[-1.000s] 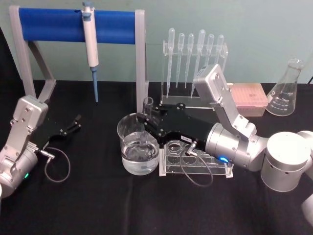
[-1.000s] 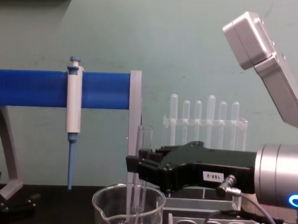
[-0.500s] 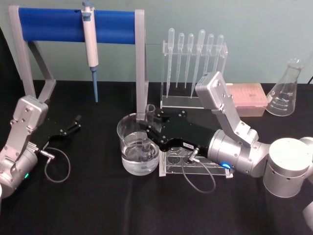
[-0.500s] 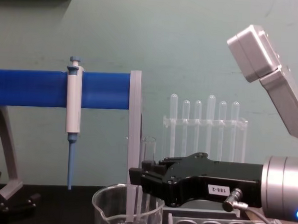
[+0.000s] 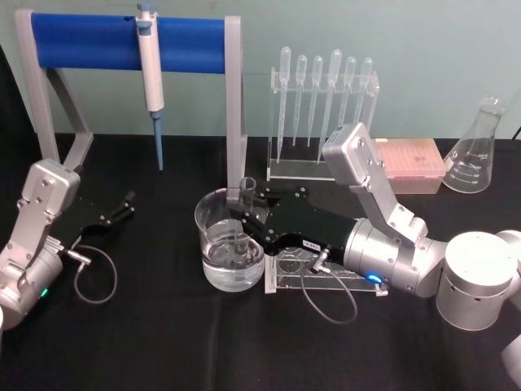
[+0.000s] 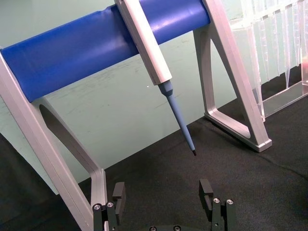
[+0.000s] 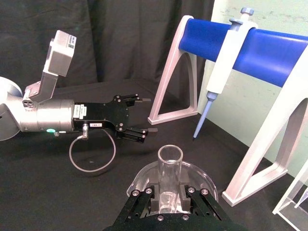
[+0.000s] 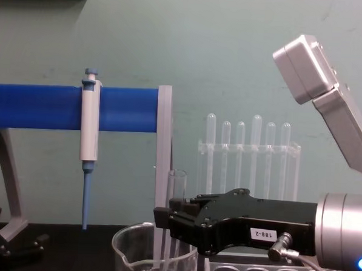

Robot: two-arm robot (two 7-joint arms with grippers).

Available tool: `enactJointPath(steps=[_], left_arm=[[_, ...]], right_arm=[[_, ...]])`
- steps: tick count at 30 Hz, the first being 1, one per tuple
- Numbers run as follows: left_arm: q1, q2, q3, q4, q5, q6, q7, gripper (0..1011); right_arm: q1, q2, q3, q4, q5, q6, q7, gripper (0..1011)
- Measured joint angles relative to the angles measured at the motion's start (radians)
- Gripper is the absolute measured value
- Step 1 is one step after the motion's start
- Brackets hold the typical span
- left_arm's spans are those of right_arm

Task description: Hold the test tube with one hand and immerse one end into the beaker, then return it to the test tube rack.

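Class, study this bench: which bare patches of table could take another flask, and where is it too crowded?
Free: the table strip in front of the beaker and rack; also between left gripper and beaker. Crowded: the centre, where the right gripper holds the test tube in the beaker.

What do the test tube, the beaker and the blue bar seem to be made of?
Test tube, gripped upright by the right gripper: clear, glossy, probably glass; its wall is see-through. Beaker: same glassy look, bright rim highlights, liquid visible inside. Blue bar: matte covering, perhaps foam or rubber, only soft sheen. Left gripper: parked open, far left.
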Motion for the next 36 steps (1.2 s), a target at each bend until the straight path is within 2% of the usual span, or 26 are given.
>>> enactJointPath(steps=[36], left_arm=[[0.000,0.000,0.000,0.000,0.000,0.000,0.000,1000]], right_arm=[[0.001,0.002,0.000,0.000,0.002,-0.001,-0.001,238]])
